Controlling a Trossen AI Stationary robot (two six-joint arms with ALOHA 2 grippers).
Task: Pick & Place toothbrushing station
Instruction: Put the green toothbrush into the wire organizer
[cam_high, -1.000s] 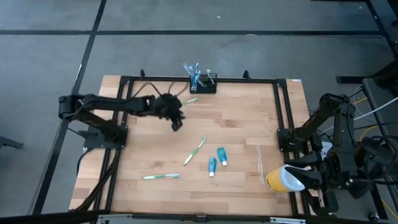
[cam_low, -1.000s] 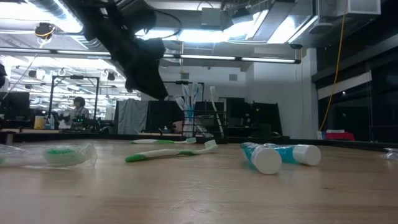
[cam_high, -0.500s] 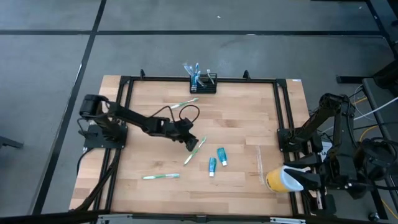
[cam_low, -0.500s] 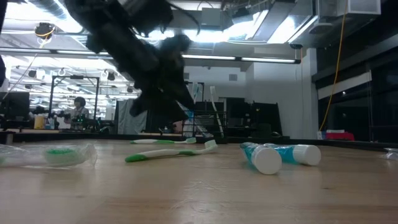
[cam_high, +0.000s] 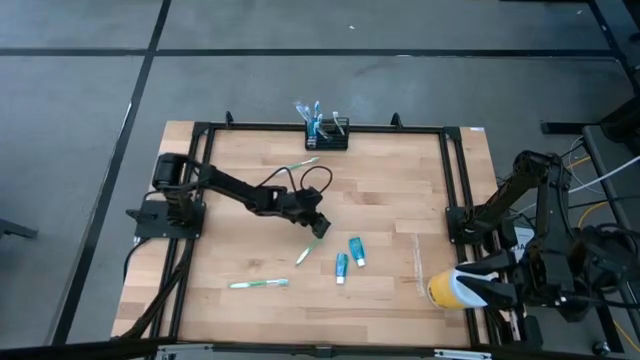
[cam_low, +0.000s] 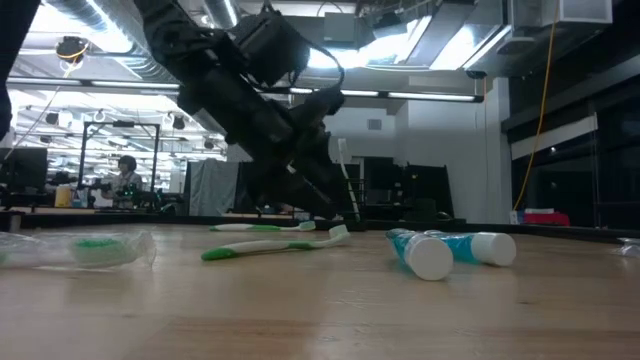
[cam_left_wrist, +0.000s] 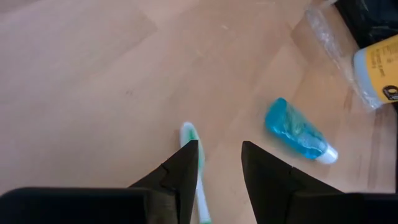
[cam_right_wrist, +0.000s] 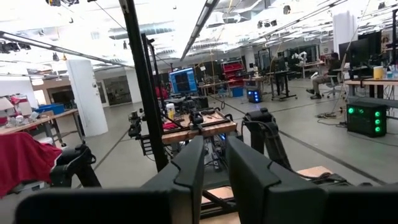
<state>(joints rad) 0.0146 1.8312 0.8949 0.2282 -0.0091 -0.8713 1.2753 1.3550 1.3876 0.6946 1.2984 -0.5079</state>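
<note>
The toothbrushing station (cam_high: 328, 131), a small black mesh holder with brushes standing in it, sits at the table's far edge. A green-and-white toothbrush (cam_high: 308, 252) lies flat at the table's middle. My left gripper (cam_high: 319, 228) hangs open and slanting down just over the brush's far end. In the left wrist view the brush head (cam_left_wrist: 189, 133) shows just ahead of one fingertip, and the handle runs through the gap beside that finger; I cannot tell whether they touch. My right gripper (cam_right_wrist: 216, 146) waits raised by the table's right edge, open by a narrow gap with nothing in it.
Two blue toothpaste tubes (cam_high: 341, 266) (cam_high: 356, 250) lie right of the brush. More toothbrushes lie at the near left (cam_high: 258, 284) and far middle (cam_high: 300, 166). A yellow cup with a white lid (cam_high: 452, 288) lies at the near right beside clear plastic wrap (cam_left_wrist: 323, 31).
My left gripper has swung from the table's far left toward its middle and the near edge. It has come down and rolled, and now sits low over the middle toothbrush. The toothbrush has stayed where it was.
</note>
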